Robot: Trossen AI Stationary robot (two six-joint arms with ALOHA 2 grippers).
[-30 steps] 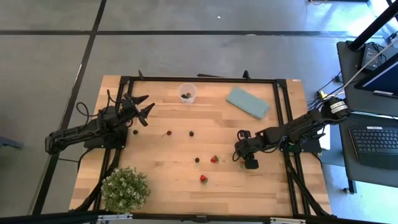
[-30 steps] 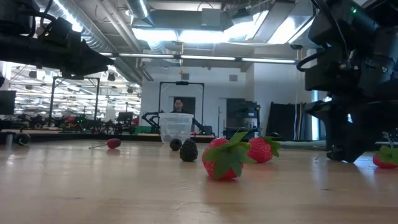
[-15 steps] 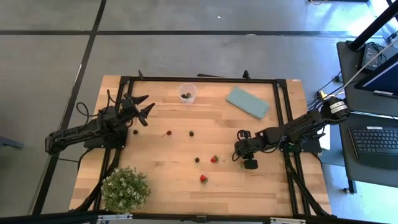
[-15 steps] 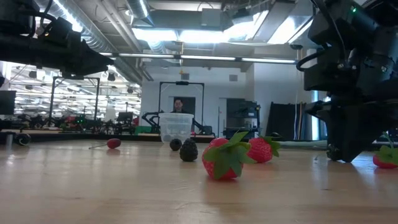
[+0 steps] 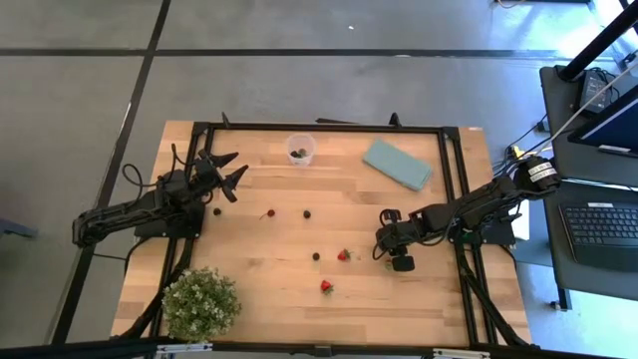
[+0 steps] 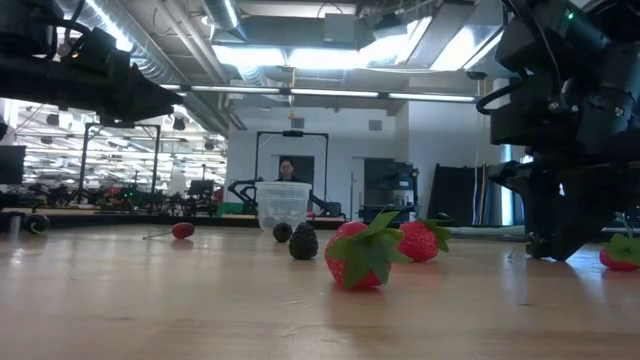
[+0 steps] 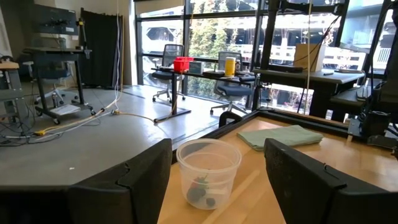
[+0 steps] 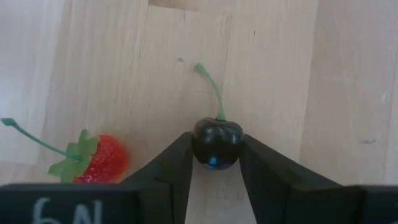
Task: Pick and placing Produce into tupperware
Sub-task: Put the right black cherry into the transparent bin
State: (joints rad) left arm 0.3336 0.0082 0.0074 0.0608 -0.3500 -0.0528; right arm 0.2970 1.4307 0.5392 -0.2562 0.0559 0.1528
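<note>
The clear round tupperware [image 5: 301, 150] stands on its base near the table's far edge, with a few pieces inside [image 7: 202, 190]. Loose produce lies on the wood: strawberries [image 5: 343, 255] [image 5: 326, 287], dark berries [image 5: 308, 212] [image 5: 316, 256], a red cherry [image 5: 269, 212] and a dark piece [image 5: 217, 210]. My right gripper [image 8: 216, 149] is down at the table right of the middle, shut on a dark cherry [image 8: 216, 140], with a strawberry [image 8: 99, 158] beside it. My left gripper [image 5: 231, 172] hovers open at the left, facing the tupperware [image 7: 208, 171]. My right gripper pinches the dark cherry's round body [image 8: 214, 155] between its two fingers [image 8: 177, 162], coming from above and pointing down. The green stem [image 8: 211, 90] sticks out past the fingertips, free. The cherry is at table level; whether it rests on the wood I cannot tell.
A flat teal piece [image 5: 397, 164] lies far right of the tupperware. A leafy potted plant [image 5: 200, 302] stands at the near left corner. In the low view, strawberries [image 6: 360, 255] [image 6: 420, 240] and a blackberry [image 6: 303, 243] lie mid-table. A person shows far behind.
</note>
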